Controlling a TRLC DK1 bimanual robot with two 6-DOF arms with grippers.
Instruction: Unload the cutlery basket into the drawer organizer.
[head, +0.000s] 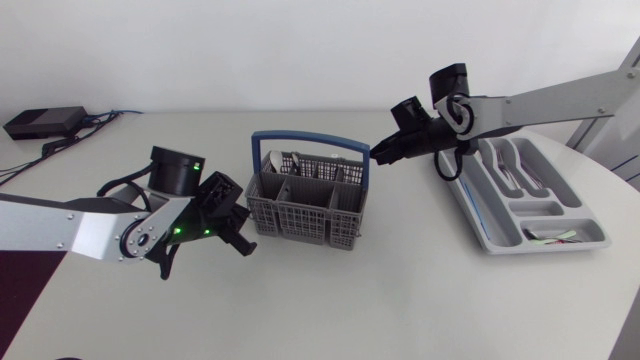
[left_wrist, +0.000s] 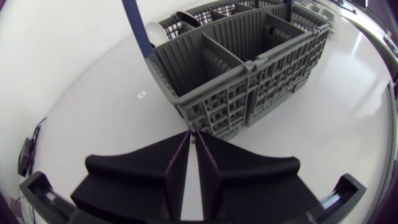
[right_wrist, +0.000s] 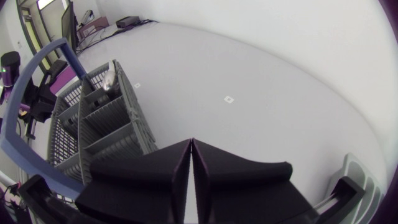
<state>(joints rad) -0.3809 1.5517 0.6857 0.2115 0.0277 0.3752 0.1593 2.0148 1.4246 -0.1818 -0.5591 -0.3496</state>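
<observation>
Left pincer (left_wrist: 193, 134), clenched empty, sits just before the basket (left_wrist: 249, 93) wall; right pincer (right_wrist: 191, 142), likewise clenched, hovers beside its rim, organizer (head: 490, 225) behind.

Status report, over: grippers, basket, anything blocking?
Left gripper shut, empty, beside basket. Right gripper shut, empty, at its other end. Cutlery in the basket; drawer organizer partly loaded. Nothing blocking.

Bright, even, diffuse light from overhead; the table (head: 330, 310) reads flat white to me. Shadows are soft & faint, e.g. under the basket (head: 300, 215) in head view. Both wrist views bend strongly twd the edges, w/ dark vignetted corners.
</observation>
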